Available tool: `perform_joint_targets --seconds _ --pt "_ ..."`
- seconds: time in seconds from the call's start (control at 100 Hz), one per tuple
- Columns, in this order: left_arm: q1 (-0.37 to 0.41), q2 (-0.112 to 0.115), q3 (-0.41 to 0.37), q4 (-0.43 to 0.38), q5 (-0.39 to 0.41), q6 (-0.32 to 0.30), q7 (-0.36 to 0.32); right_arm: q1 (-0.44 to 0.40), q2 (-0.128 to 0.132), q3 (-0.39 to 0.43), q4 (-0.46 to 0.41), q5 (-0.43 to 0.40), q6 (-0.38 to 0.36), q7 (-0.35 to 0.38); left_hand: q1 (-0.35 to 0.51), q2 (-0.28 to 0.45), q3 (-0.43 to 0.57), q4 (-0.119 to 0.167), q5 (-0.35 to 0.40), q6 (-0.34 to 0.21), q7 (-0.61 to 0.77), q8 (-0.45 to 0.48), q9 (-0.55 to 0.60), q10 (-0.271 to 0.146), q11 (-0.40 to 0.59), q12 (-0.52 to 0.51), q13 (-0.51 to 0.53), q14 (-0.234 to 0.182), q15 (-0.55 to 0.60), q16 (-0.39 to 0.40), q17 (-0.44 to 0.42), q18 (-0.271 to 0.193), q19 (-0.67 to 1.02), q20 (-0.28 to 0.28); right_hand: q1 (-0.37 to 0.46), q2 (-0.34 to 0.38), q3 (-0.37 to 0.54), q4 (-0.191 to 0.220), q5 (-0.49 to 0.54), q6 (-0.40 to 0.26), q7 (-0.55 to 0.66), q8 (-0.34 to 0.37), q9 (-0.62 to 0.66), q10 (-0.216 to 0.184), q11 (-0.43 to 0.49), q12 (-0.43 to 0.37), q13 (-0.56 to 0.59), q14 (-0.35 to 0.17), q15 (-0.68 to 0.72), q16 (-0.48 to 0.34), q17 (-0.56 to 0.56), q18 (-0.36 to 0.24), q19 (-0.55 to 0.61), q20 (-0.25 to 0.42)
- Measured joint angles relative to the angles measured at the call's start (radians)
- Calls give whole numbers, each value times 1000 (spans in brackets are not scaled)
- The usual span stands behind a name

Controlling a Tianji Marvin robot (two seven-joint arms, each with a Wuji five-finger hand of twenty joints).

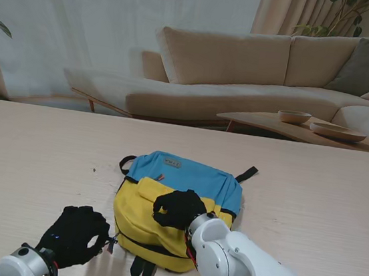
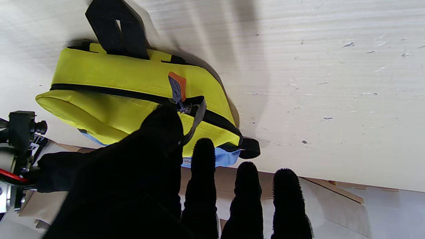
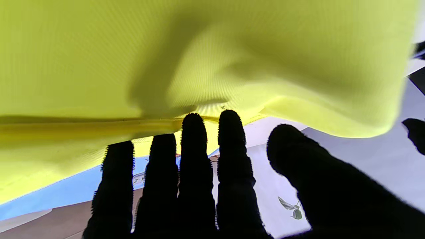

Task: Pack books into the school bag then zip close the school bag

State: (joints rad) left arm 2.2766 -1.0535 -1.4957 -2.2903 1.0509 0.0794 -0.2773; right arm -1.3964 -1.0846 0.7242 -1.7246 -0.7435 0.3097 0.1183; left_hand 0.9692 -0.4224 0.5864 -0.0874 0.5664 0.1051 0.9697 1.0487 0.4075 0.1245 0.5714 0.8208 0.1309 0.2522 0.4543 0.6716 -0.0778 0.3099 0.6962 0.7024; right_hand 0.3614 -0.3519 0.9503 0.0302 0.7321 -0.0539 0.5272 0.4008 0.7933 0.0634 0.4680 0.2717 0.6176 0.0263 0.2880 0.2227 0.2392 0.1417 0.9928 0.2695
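Yellow school bag (image 1: 160, 226) under flat, spread right robot hand (image 1: 177, 209); left robot hand (image 1: 75, 232) pinching zipper pull (image 2: 177, 89), books unseen.

**A small part of the bag's front is hidden**

In the stand view the right hand (image 1: 177, 209) covers part of the bag (image 1: 186, 178), and both arms run off the bottom edge. The left hand (image 1: 75, 236) pinches the zipper pull (image 2: 177, 89).

Left hand (image 2: 159, 172) pinches the zipper pull (image 2: 181, 106) on the yellow school bag (image 2: 109, 79).
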Motion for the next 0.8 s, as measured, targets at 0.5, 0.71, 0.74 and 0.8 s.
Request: perform_joint_targets --seconds 0.5,0.71,0.74,0.8 --pt "29 8 37 -50 5 -22 -38 82 1 -77 45 45 33 5 1 3 0 0 0 5 -16 0 38 1 0 98 13 1 18 7 0 0 37 0 0 -7 1 0 10 0 7 -32 12 -20 74 28 -3 -51 29 5 18 15 92 53" --pt "-52 27 121 -50 -8 -23 -174 93 -4 -87 51 51 46 5 3 5 0 0 1 26 -17 -5 52 5 1 138 13 12 32 17 0 0 72 1 0 -7 1 0 10 1 7 -32 15 -21 89 45 -3 -59 38 17 24 19 104 56" --pt "-67 30 132 -50 -21 -21 -191 94 -5 -88 51 52 48 5 3 5 0 0 1 26 -17 -5 52 14 5 138 13 12 32 17 0 0 72 1 0 -7 1 0 10 1 7 -32 15 -21 89 45 -3 -59 39 17 24 19 104 56" --pt "-94 37 150 -49 -44 -18 -209 96 -6 -89 52 54 50 5 3 9 0 0 1 26 -17 -5 52 14 13 140 13 12 33 27 0 0 74 1 0 -7 1 0 10 3 7 -32 15 -21 89 46 -3 -61 39 18 24 19 105 56"
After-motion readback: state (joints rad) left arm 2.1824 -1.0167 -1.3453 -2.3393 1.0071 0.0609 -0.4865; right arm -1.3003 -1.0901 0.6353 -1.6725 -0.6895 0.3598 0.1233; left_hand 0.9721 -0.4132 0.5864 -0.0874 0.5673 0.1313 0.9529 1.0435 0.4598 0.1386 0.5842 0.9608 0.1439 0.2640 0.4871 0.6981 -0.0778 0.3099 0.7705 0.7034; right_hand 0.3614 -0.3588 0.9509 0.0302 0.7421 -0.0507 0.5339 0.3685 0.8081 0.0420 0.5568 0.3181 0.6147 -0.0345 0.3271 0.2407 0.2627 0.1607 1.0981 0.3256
